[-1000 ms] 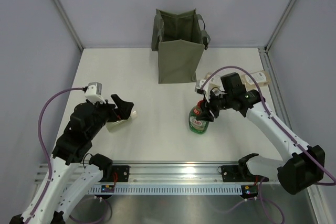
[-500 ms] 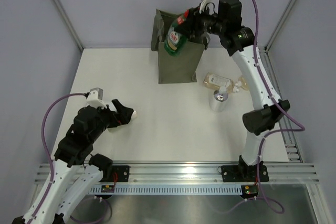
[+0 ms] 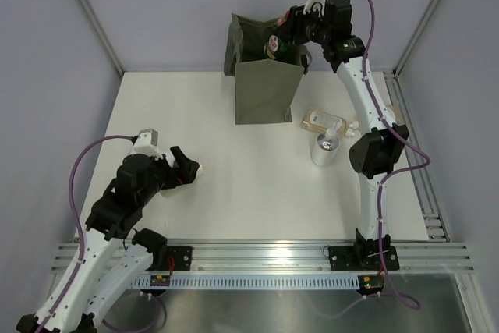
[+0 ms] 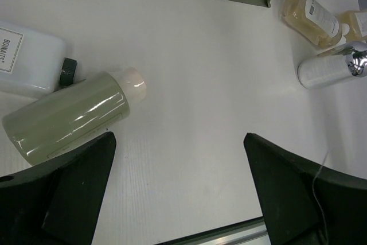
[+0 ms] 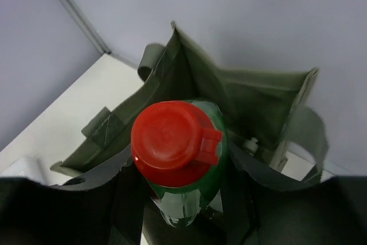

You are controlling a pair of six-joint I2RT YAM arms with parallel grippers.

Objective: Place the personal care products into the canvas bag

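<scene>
Since half a second ago, right gripper (image 3: pixel 287 35) has carried the round dark-green plastic bottle with red cap (image 3: pixel 274 46) lower, into the mouth of the upright olive-green canvas bag (image 3: pixel 265 95). Silver bottle (image 3: pixel 325 148) and amber bottle (image 3: pixel 323 121) lie on the white desk (image 3: pixel 234 193) right of the bag.

Left wrist: left gripper (image 4: pixel 179 167) spread wide, empty, with the pale green bottle (image 4: pixel 69 116) lying on its side near one finger.

Right wrist: gripper clamped on the bottle body, cap up, bag walls around it. Best to lower straight, centred and clear of the handles, and release only well below the rim so the bag doesn't tip.
</scene>
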